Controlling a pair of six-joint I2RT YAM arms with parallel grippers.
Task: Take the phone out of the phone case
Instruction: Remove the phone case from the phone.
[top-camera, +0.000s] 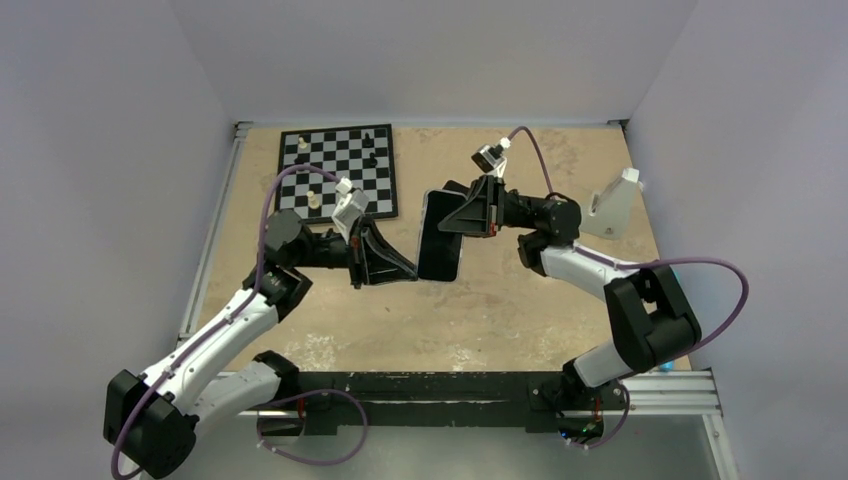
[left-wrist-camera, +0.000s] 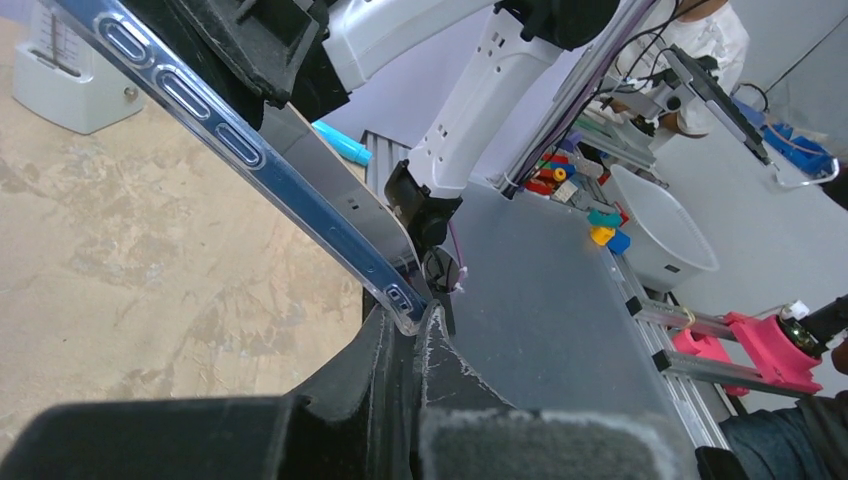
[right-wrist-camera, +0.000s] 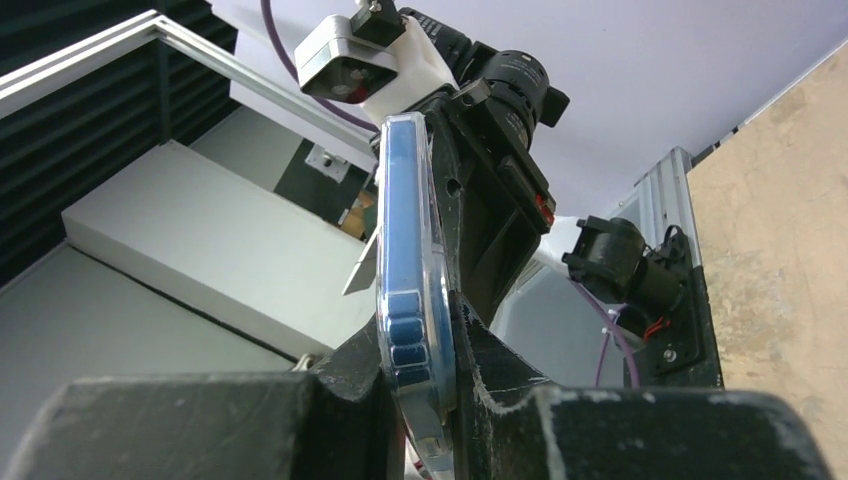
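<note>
While my left gripper (top-camera: 410, 270) pinches shut on a corner of the phone case (left-wrist-camera: 250, 160), held in the air over the table (top-camera: 500, 320), the phone (top-camera: 440, 250) looks seated inside it, and my right gripper (top-camera: 455, 215) clamps the case's far end, so nothing's separated yet, whole pull-out left.

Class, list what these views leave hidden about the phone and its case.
- Left wrist view: the screen; only the phone case edge shows, cut off at the frame's top.
- Top view: the case's back, hidden behind the phone.
- Right wrist view: the case's near end, buried in the right end effector.
</note>
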